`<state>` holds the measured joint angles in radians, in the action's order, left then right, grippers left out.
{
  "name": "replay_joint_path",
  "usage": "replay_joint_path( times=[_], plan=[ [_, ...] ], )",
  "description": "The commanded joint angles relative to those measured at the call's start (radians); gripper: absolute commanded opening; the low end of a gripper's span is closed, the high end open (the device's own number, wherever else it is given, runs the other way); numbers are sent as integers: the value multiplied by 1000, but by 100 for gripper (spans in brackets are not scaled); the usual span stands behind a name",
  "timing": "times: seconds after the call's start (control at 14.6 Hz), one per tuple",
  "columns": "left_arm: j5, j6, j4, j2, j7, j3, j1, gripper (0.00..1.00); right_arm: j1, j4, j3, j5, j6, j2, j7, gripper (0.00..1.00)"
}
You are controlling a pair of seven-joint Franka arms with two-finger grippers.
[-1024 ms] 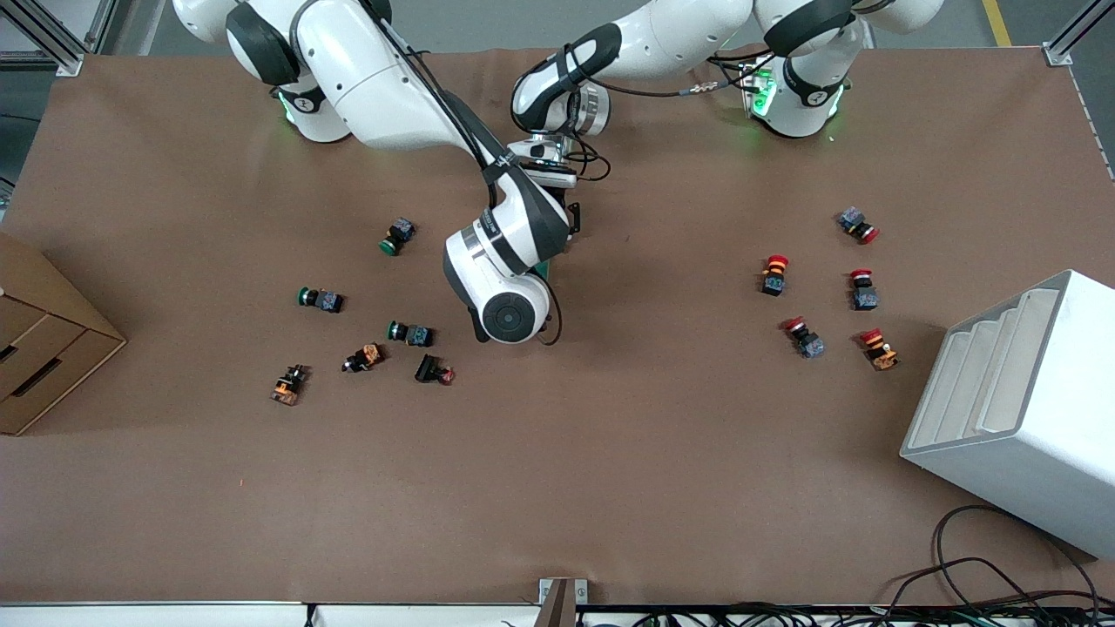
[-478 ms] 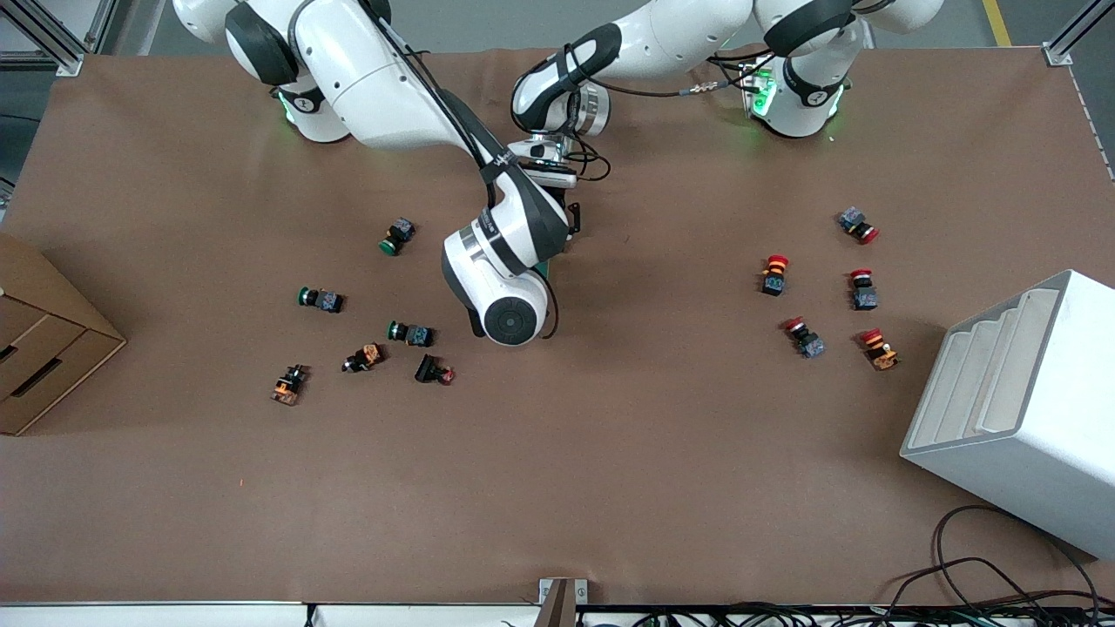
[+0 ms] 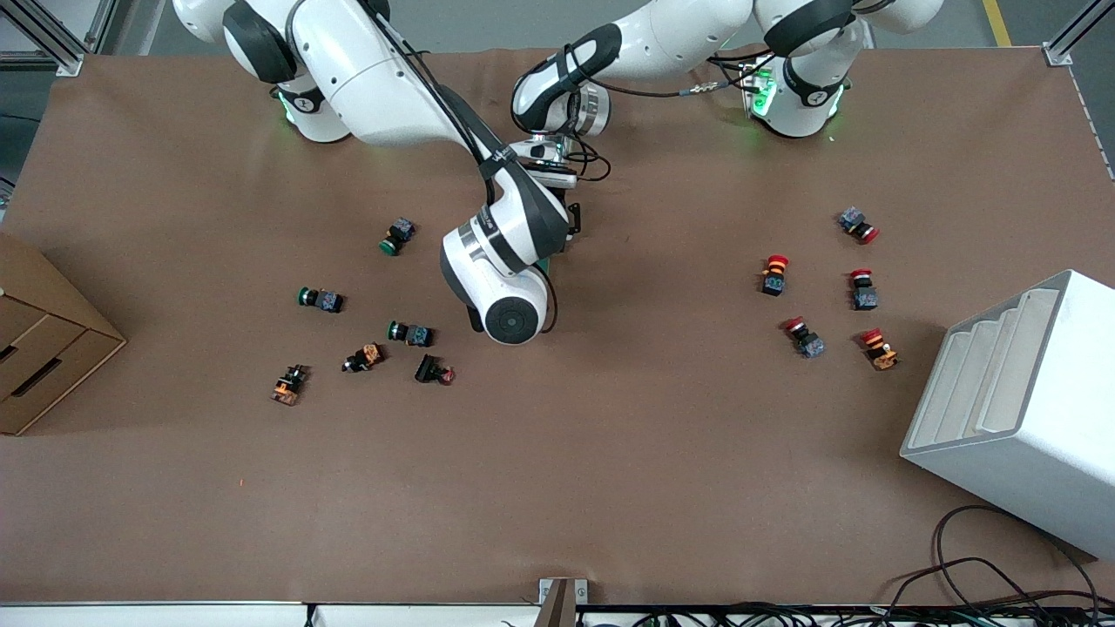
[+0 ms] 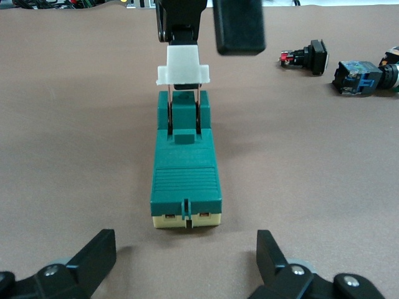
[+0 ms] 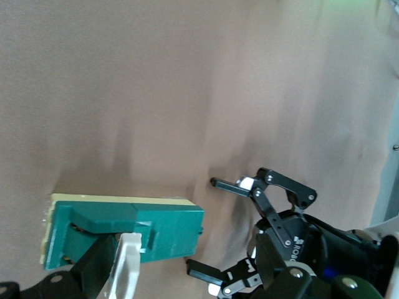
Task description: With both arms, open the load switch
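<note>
The load switch (image 4: 186, 174) is a dark green oblong block standing upright on the brown table mid-way between the arms. In the front view only a green sliver (image 3: 544, 264) shows under the right arm's wrist. Its white tab (image 4: 182, 67) stands raised off the body on two thin metal rods. My right gripper (image 4: 210, 50) hangs over the tab end and is open. One of its fingers (image 5: 93, 271) rests against the tab's face; the second finger is off to one side, clear of the tab. My left gripper (image 4: 186, 261) sits low at the switch's cream-coloured end, open wide and touching nothing.
Green-capped push buttons (image 3: 397, 236) and orange ones (image 3: 287, 384) lie toward the right arm's end. Red-capped buttons (image 3: 773, 274) lie toward the left arm's end. A cardboard box (image 3: 43, 340) and a white slotted bin (image 3: 1019, 409) stand at the table's two ends.
The right arm's wrist and forearm have shifted a little. The left arm has not visibly moved.
</note>
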<state>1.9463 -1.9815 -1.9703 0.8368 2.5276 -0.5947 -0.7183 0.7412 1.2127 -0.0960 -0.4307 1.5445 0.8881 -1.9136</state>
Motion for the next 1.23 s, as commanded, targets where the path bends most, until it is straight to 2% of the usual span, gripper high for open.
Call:
replay_joint_path(
  times=[0.0, 0.2, 1.16],
  plan=[
    [23, 3, 4, 18, 30, 7, 5, 99, 7, 16, 18, -20, -23, -26, -10, 100],
    [23, 3, 5, 18, 30, 7, 7, 99, 12, 16, 19, -52, -24, -34, -18, 100],
    [23, 3, 10, 16, 30, 7, 16, 100, 43, 21, 16, -48, -67, -32, -15, 100]
  ],
)
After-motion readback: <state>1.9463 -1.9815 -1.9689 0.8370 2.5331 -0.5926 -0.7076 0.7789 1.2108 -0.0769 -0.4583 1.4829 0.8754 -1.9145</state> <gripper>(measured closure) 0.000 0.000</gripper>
